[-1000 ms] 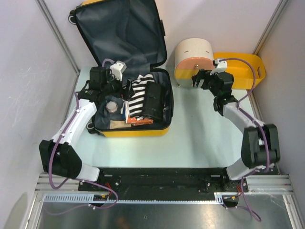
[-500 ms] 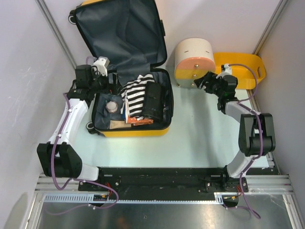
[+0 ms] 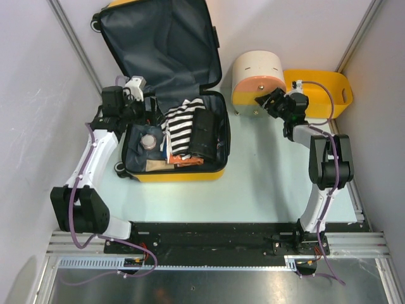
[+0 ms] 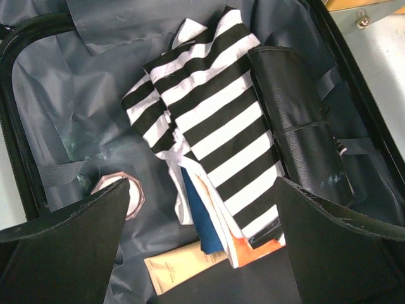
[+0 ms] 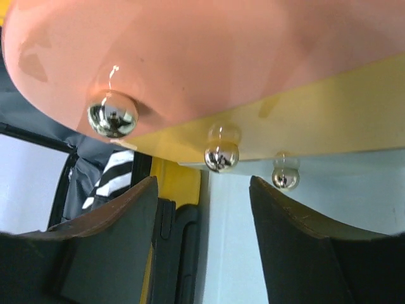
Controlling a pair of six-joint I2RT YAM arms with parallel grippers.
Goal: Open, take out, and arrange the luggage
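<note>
The luggage (image 3: 180, 175) lies open on the table, its lid (image 3: 161, 44) leaning on the back wall. In its grey-lined base lie a black-and-white striped cloth (image 4: 215, 120), a black pouch (image 4: 297, 126), a small jar (image 4: 136, 197), a beige tube (image 4: 180, 269) and an orange-and-white packet (image 4: 253, 250). My left gripper (image 4: 202, 183) hovers open above these, near the base's back left corner (image 3: 150, 106). My right gripper (image 5: 204, 183) is open and holds nothing. It sits close to the pink face of the round box (image 5: 190, 57), and the luggage's yellow side (image 5: 180, 183) shows behind it.
The cream-and-pink drum box (image 3: 256, 79) lies on its side at the back right, with shiny ball feet (image 5: 221, 156) on its underside. A yellow basket (image 3: 319, 88) sits just right of it. White walls close in left, right and behind.
My left gripper has shifted slightly left, near the base's back left corner. My right gripper has moved closer to the box's pink face and its jaws have narrowed somewhat.
</note>
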